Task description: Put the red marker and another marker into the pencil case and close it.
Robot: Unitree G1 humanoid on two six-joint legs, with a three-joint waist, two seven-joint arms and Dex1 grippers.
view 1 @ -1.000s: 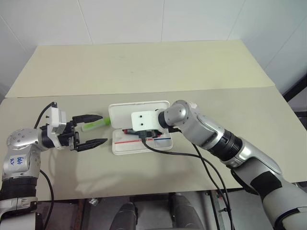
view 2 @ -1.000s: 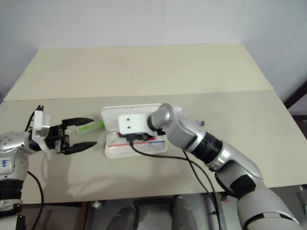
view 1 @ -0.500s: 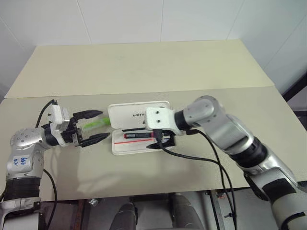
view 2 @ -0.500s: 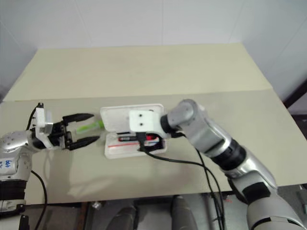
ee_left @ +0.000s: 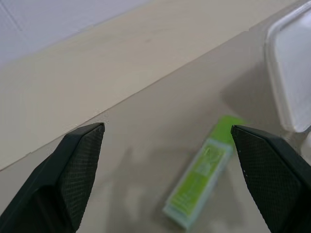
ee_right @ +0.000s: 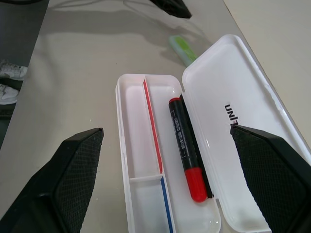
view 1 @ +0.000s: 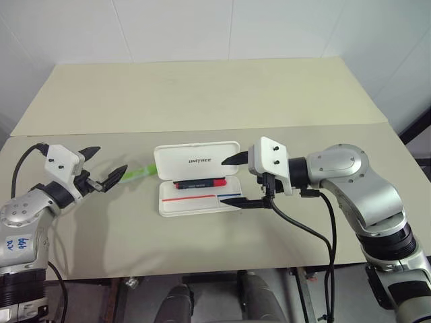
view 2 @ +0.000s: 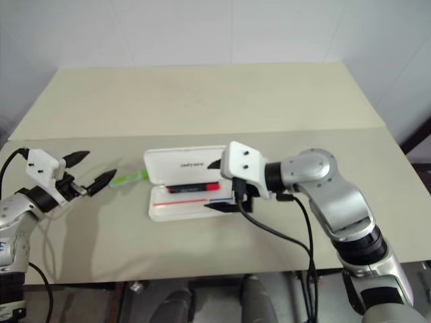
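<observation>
A wide beige desk holds everything here. Near its front middle lies the pencil case, a white rounded case lying open, its lid folded back flat on the far side with dark lettering showing. The shallow tray of the case carries a red and blue line, and the red marker lies lengthwise in it along the hinge side, dark barrel with a red end. Just right of the case hangs the right tool, its two black fingers spread wide and holding nothing, one tip over the lid's right edge and one near the tray's right front corner. Left of the case, a bright green marker rests on the desk, close to the lid's left end. Further left, the left tool hovers with fingers wide apart and empty, tips pointing towards the green marker, not touching it.
</observation>
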